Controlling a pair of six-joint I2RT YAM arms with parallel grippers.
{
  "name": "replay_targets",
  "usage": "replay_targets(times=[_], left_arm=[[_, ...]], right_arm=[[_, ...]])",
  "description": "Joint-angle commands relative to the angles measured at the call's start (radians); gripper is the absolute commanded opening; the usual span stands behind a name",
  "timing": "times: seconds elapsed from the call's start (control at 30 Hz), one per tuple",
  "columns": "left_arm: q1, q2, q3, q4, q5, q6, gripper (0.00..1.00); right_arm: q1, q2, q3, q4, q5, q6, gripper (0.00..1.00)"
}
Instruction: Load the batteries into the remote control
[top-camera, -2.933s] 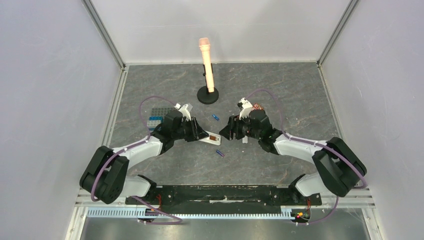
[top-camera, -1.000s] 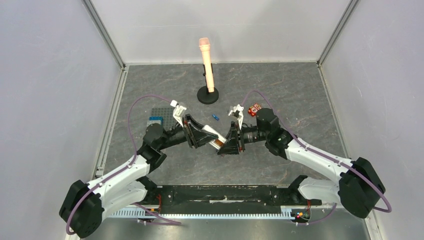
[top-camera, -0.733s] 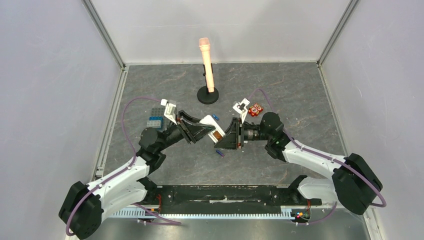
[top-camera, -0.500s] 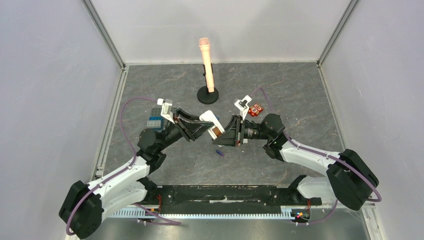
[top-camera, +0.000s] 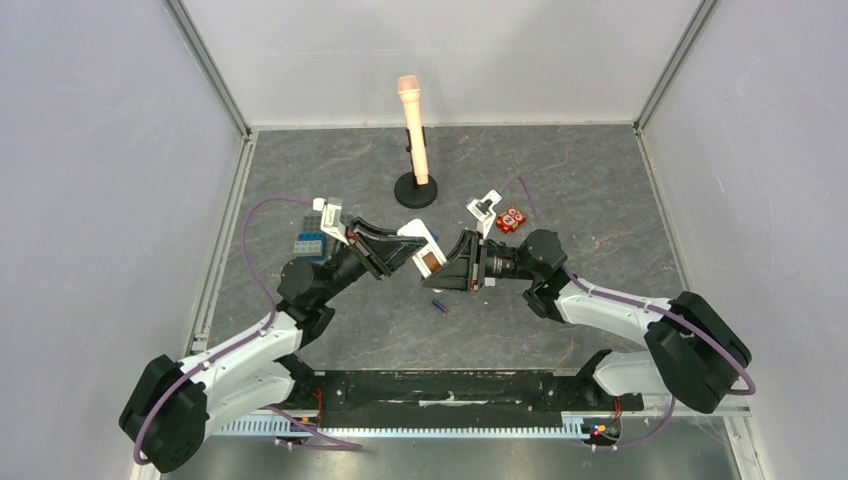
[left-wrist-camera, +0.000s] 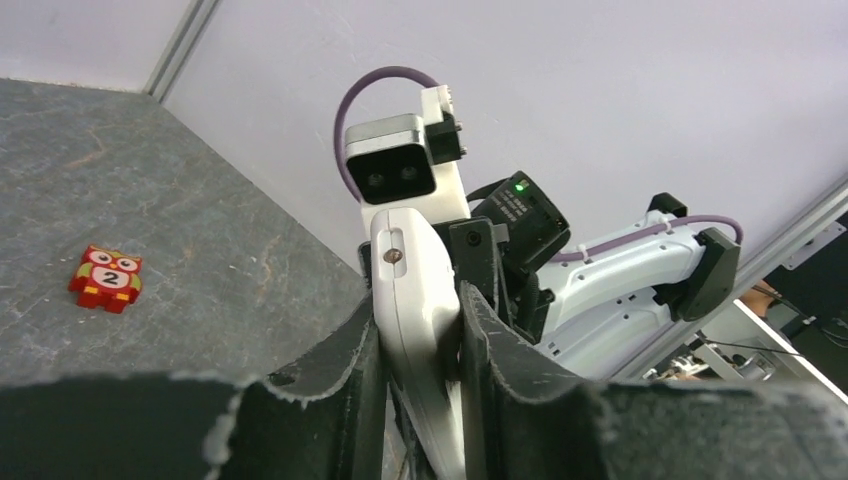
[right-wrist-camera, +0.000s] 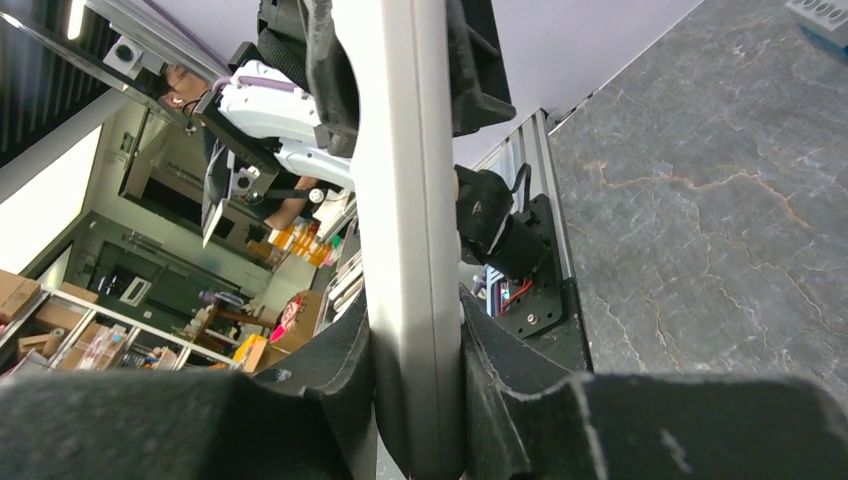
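- I had the remote control (top-camera: 424, 248), a slim slab of smooth white plastic, pinched from both sides over the middle of the table (top-camera: 600, 180). A brownish recess showed at its nearer end.
- The left gripper (left-wrist-camera: 420, 310) was clamped on the handset's broad faces, its black pads pressed flat to the plastic, their rims ragged and rubbery.
- The right gripper (right-wrist-camera: 415, 320) was clenched on the same handset from the opposite side, with equally rough dark pads.
- One battery (top-camera: 438, 305), a tiny blue cylinder, lay on the grey veined mat just nearer than the grippers. I could not make out the second.
- A small red block (top-camera: 513, 219) sat near the right wrist.
- A grey studded plate (top-camera: 314, 222) with a blue brick (top-camera: 308, 243) lay beside the left arm.
- A peach rod (top-camera: 413, 120) stood upright on a round black stand (top-camera: 415, 190) behind the grippers.
- Bare mat lay open toward the far right corner and along the right wall.
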Motion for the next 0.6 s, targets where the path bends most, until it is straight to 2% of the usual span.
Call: replay_targets(times=[0.0, 0.03, 0.13, 0.2, 0.3, 0.43, 0.57], left_arm=[[-0.002, -0.012, -0.006, 0.040, -0.037, -0.003, 0.13], [-0.003, -0.011, -0.004, 0.035, -0.029, 0.002, 0.04], [-0.003, -0.037, 0.000, -0.030, -0.039, 0.038, 0.02], [-0.002, -0.088, 0.029, -0.206, -0.098, 0.102, 0.02], [-0.002, -0.185, 0.096, -0.556, -0.266, 0.233, 0.02], [-0.002, -0.295, 0.147, -0.869, -0.546, 0.325, 0.02], [-0.002, -0.364, 0.166, -1.035, -0.706, 0.342, 0.02]], right_arm=[[0.007, 0.006, -0.005, 0.069, 0.004, 0.007, 0.10], [0.007, 0.006, -0.001, 0.057, 0.005, 0.008, 0.12], [0.007, 0.004, 0.026, -0.046, 0.007, -0.056, 0.38], [0.007, -0.023, 0.052, -0.208, 0.048, -0.157, 0.58], [0.007, -0.088, 0.119, -0.525, 0.198, -0.386, 0.73], [0.006, -0.107, 0.169, -0.796, 0.369, -0.608, 0.75], [0.010, -0.054, 0.173, -0.902, 0.478, -0.697, 0.69]])
